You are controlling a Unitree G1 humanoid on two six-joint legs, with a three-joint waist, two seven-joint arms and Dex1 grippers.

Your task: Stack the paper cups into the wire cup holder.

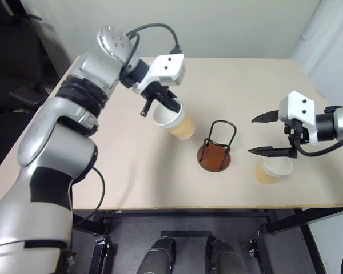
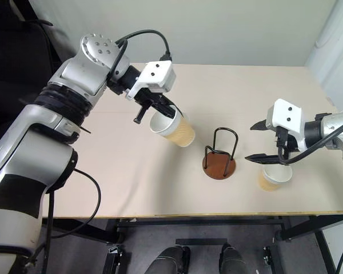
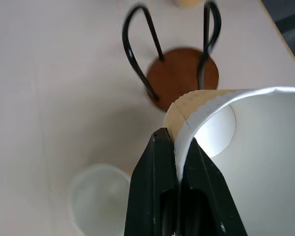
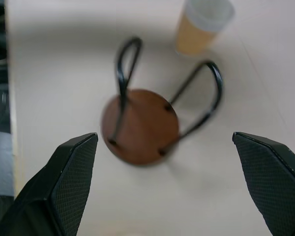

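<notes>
Left gripper [image 1: 167, 106] sits upper-centre of the head view, fingers [image 3: 160, 196] clamped on the rim of a paper cup [image 1: 175, 120], one finger inside the wall and one outside. That cup is tilted, mouth facing up and left in the frame, tan body angled down toward the right. It's clear of the table [image 1: 103, 171].

Wire cup holder [image 1: 215, 149] is at frame centre, just right of and below the held cup, not touching it. Brown disc base flat on the table, two black wire loops upright, nothing inside it. In the left wrist view the holder [image 3: 179, 73] is beyond the held cup's rim.

Right gripper [image 1: 267, 135] is at the right side of the frame, fingers wide apart, holding nothing. Lower finger is over the rim of a second paper cup [image 1: 272, 170] that stands upright on the table at lower right, just right of the holder; there's no contact. Right wrist view looks between the spread fingers [image 4: 69, 182] at the holder's base, with a cup [image 4: 201, 24] beyond it near the upper right.

Left wrist view also shows a blurred pale cup shape [image 3: 101, 194] low on the table, lower left of frame.
</notes>
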